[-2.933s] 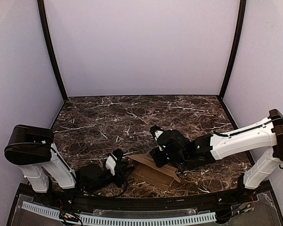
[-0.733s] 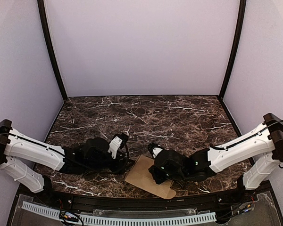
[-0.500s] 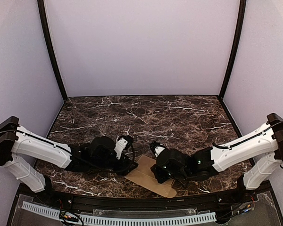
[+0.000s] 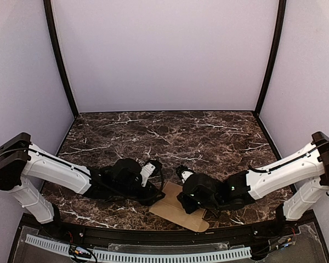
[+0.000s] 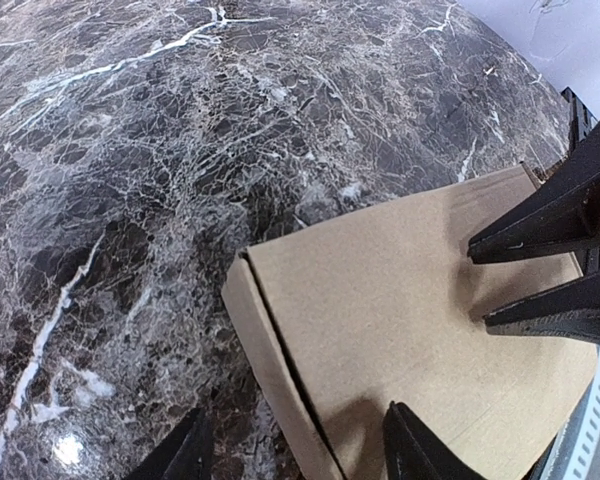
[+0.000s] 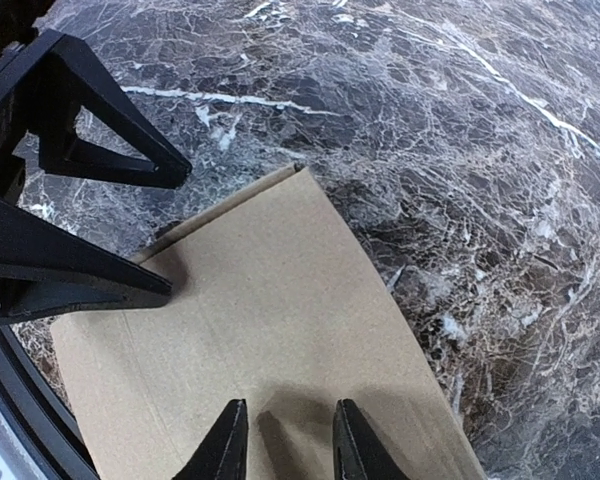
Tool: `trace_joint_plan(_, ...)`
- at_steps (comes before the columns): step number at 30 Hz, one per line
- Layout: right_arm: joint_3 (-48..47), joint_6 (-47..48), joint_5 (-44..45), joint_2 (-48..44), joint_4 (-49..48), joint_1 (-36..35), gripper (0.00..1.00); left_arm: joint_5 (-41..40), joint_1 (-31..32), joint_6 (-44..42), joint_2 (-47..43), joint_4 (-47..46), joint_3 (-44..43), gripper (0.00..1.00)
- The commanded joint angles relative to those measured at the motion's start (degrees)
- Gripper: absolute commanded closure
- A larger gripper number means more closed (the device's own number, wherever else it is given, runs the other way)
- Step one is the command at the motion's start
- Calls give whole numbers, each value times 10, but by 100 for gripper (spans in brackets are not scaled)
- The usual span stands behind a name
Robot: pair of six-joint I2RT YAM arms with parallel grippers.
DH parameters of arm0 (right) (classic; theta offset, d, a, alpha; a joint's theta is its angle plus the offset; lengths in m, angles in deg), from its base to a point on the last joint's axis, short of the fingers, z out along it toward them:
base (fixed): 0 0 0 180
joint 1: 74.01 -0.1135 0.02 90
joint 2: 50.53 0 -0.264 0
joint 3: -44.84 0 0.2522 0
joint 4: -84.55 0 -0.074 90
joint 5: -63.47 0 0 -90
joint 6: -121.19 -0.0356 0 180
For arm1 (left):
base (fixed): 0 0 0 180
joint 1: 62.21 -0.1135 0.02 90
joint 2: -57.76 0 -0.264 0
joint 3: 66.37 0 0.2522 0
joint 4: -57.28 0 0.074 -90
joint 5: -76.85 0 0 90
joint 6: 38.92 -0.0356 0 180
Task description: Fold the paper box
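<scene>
Box: I see the box [image 4: 172, 211] lying flat on the table [image 4: 153, 137], close to the near edge and about midway between the two arms. It is plain brown card, put together with its lid folded down, and in my left wrist view one folded long edge faces the marble.

Left claw: the left claw [image 4: 156, 192] sits low at the box's left end. It is released, with its fingers [image 5: 192, 455] well apart. One finger is over bare marble just beside the folded edge and the other is over the card, so that edge lies between them. I see nothing grasped.

Right claw: the right claw [image 4: 186, 205] is low over the right part of the box. Its fingers [image 6: 225, 445] are parted by a narrow gap, both tips are over the card, and nothing is pinched between them. I cannot tell whether the tips touch the card.

Claws together: they face each other across the box, near but apart. Each wrist camera shows the other claw's black fingers above the card.

Arms: both reach inward and low from the table's sides.
</scene>
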Motion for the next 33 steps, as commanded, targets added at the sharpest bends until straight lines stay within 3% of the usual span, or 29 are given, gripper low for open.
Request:
trace_joint_plan(1, -1, -1, 20, -33, 46, -5, 68, 13, -4, 1, 12, 22, -12, 43)
trace_joint_plan(9, -6, -40, 24, -119, 168, 9, 52, 21, -4, 18, 26, 26, -13, 48)
trace_joint_plan(16, 0, -106, -53, -121, 246, 41, 40, 27, -4, 34, 31, 29, -12, 50)
trace_joint_plan(22, -5, -167, -100, -114, 305, 59, 39, 25, -4, 42, 28, 30, -8, 50)
trace_joint_plan(33, 11, -254, -192, -103, 289, 83, 38, 21, -4, 74, 22, 10, 9, 51)
